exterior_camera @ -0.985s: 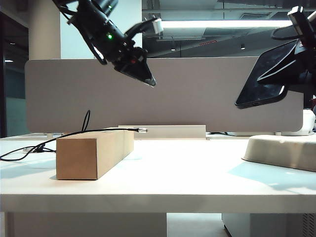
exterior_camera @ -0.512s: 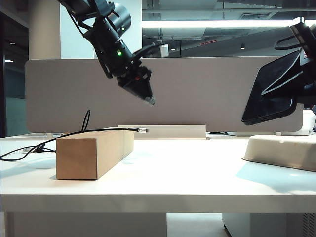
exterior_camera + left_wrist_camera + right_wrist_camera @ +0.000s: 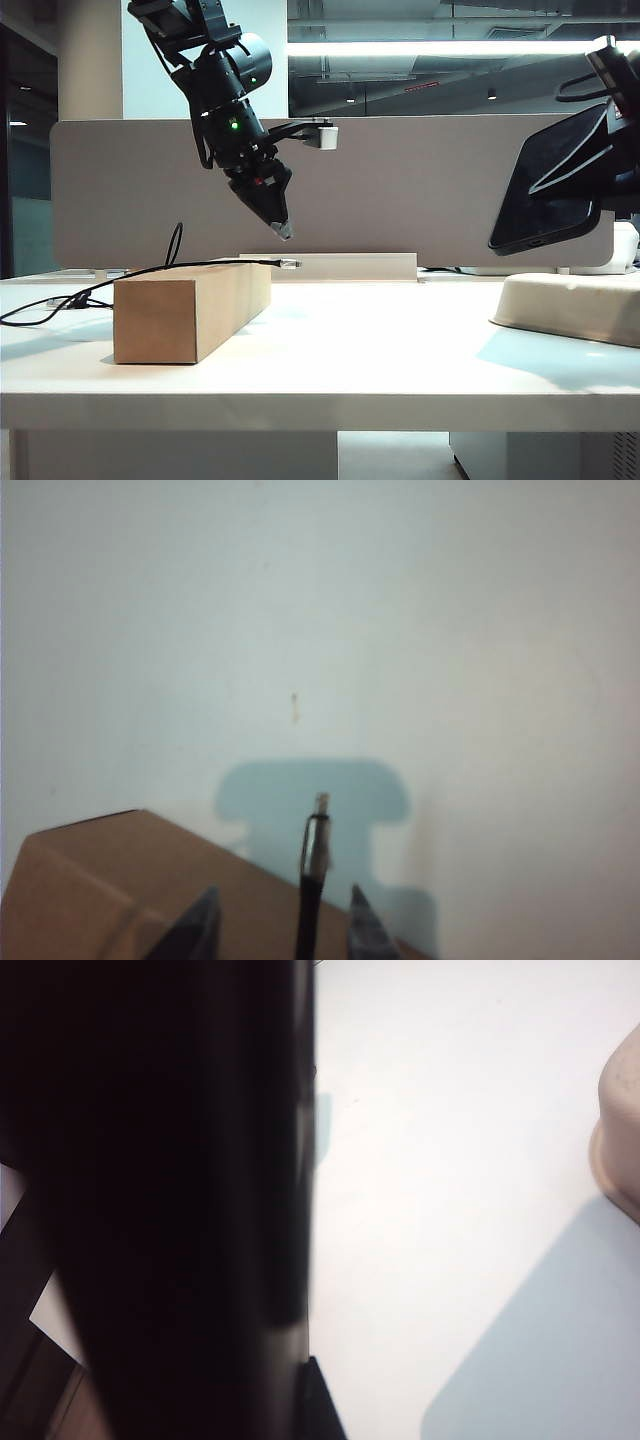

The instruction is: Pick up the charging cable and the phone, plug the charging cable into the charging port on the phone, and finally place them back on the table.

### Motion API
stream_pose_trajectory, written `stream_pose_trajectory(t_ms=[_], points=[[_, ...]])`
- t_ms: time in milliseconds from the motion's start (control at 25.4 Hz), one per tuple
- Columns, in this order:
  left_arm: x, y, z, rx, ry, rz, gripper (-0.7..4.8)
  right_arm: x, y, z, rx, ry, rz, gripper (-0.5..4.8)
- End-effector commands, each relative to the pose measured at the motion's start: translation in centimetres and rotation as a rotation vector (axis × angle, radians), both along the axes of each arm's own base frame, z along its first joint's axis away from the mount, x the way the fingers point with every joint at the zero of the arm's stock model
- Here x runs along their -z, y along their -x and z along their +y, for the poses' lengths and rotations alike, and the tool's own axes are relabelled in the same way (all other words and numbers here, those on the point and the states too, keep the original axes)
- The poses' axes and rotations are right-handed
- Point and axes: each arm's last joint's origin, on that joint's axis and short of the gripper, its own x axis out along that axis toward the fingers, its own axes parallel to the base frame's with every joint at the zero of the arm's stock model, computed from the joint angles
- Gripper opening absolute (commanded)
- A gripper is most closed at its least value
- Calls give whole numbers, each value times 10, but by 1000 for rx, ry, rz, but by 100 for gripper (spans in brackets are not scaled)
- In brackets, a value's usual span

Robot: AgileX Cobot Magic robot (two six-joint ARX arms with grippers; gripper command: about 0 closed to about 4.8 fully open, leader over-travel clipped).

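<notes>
The charging cable (image 3: pixel 150 270) lies across the top of a cardboard box (image 3: pixel 190 310), and its silver plug (image 3: pixel 288 263) sticks out past the box's far end. My left gripper (image 3: pixel 283 232) hangs open just above the plug, pointing steeply down. In the left wrist view the cable (image 3: pixel 313 880) runs between the two open fingers (image 3: pixel 365 930), untouched. My right gripper (image 3: pixel 590 165) is shut on the black phone (image 3: pixel 545 195), held tilted high over the table (image 3: pixel 350 350). Its lower short edge, with the charging port (image 3: pixel 533 242), faces down. The phone (image 3: pixel 150 1160) fills much of the right wrist view.
An off-white tray (image 3: pixel 570 305) sits on the table under the phone, and its edge shows as the tray (image 3: pixel 620 1130) in the right wrist view. A grey divider panel (image 3: pixel 420 190) runs along the back. Cable loops trail off the left edge.
My left gripper has come down and to the left, turning to point steeply down over the plug. The phone has tipped a little more upright in my right gripper.
</notes>
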Motion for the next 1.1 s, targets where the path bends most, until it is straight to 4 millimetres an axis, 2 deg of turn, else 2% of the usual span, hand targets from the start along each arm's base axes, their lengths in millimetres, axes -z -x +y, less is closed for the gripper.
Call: stream_pose_trajectory(t_ms=[39,552,1103], points=[[1,-1,1,-4,-40,-16,157,-6,-1,0,-13,1,-52,-6],[24,-6,-6,-8,-83,22,161,-6,-1,0,-14,1,-52,-6],[30,-12,-9,-11,-72,-12,152,-6,-1,0,-14,3,-54,-6]])
